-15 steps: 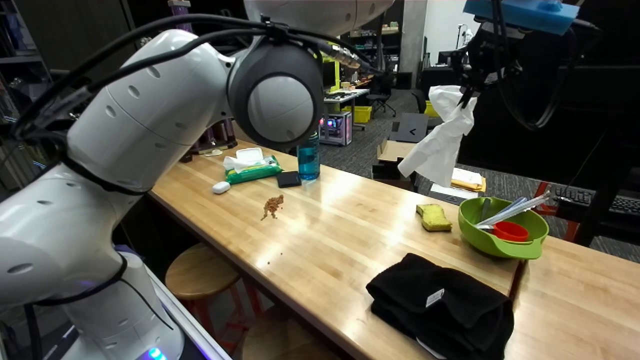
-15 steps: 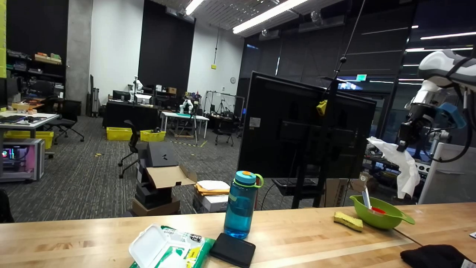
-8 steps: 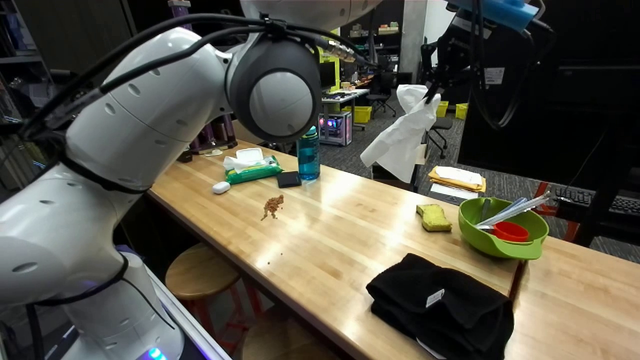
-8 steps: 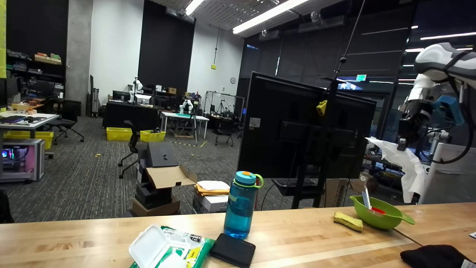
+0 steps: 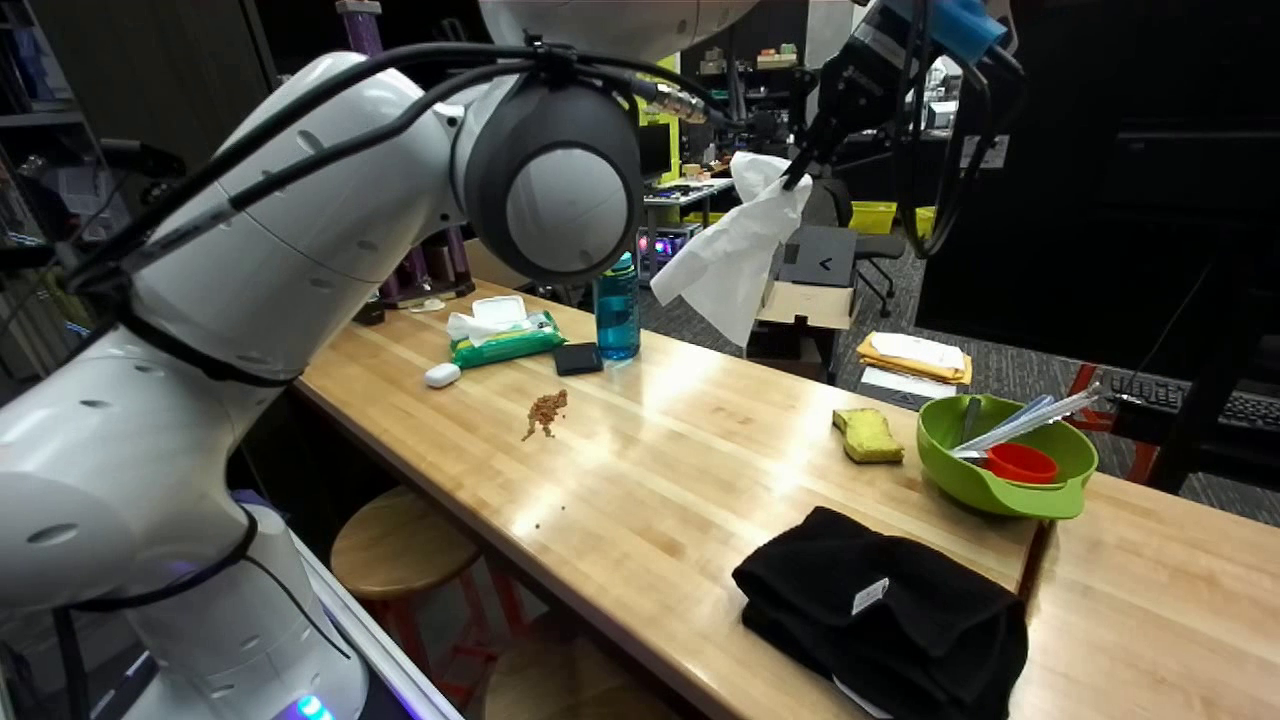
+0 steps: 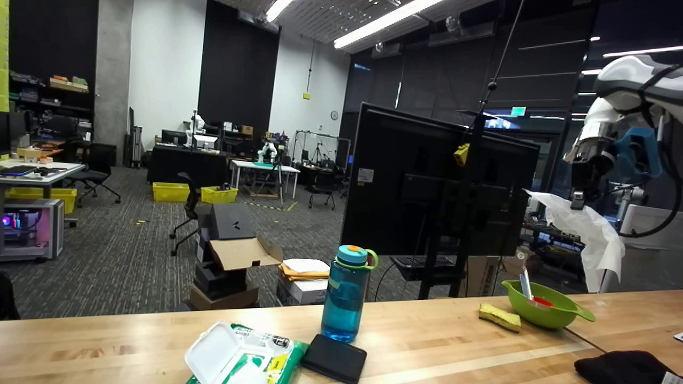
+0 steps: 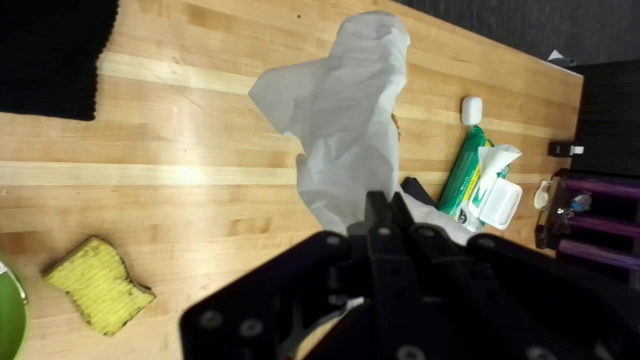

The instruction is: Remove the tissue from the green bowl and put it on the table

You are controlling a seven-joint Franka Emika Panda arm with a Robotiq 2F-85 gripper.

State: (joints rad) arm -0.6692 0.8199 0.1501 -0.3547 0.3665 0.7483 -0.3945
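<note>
The crumpled white tissue [image 5: 735,255] hangs from my gripper [image 5: 796,182] high above the far side of the table [image 5: 680,480]. It also hangs in the air in an exterior view [image 6: 595,234]. In the wrist view the fingertips [image 7: 386,197] are closed together on the tissue [image 7: 350,110], which spreads out beyond them over the table. The green bowl [image 5: 965,485] stands on the table to the right, apart from the tissue, with a red inner piece and pale utensils in it. Its edge shows at the left of the wrist view [image 7: 11,312].
A yellow sponge [image 5: 868,436] lies beside the bowl. A black folded cloth [image 5: 890,610] lies at the near right. A blue bottle [image 5: 617,318], a black wallet [image 5: 578,359], a green wipes pack [image 5: 508,345], a white case [image 5: 442,375] and brown crumbs [image 5: 545,408] are further left.
My gripper has carried the tissue left in an exterior view, away from the bowl and toward the bottle, and has tilted. The bowl and other table things have not moved.
</note>
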